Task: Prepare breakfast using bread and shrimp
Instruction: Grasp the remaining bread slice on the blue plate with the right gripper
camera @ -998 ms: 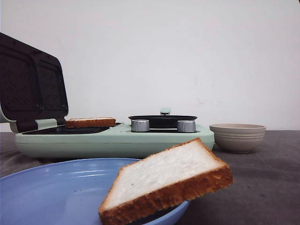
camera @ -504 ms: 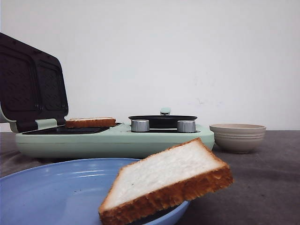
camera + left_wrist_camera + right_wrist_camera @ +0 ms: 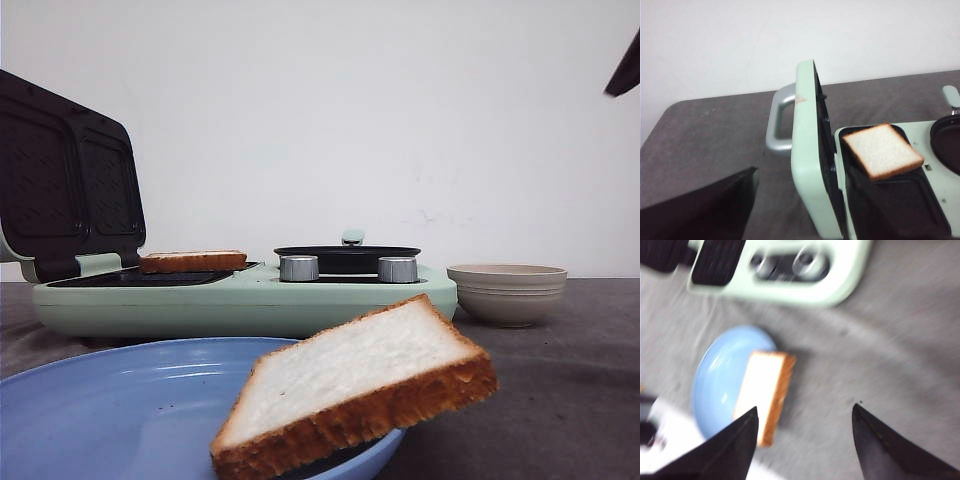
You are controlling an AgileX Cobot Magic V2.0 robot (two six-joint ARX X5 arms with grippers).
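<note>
Right arm (image 3: 626, 66) newly enters top corner (bread (image 3: 352, 385) unmoved on plate (image 3: 120, 400))

One square slice of white sandwich bread (image 3: 355, 385), pale soft crumb with golden-brown crust, leans tilted on the rim of the blue plate (image 3: 110, 410), its raised corner pointing toward 2 o'clock and overhanging the plate's edge. At about 10 o'clock from it, the second slice of white bread (image 3: 193, 261) lies flat on the dark grill plate (image 3: 910, 207) of the open mint-green sandwich maker (image 3: 240, 300).
</note>
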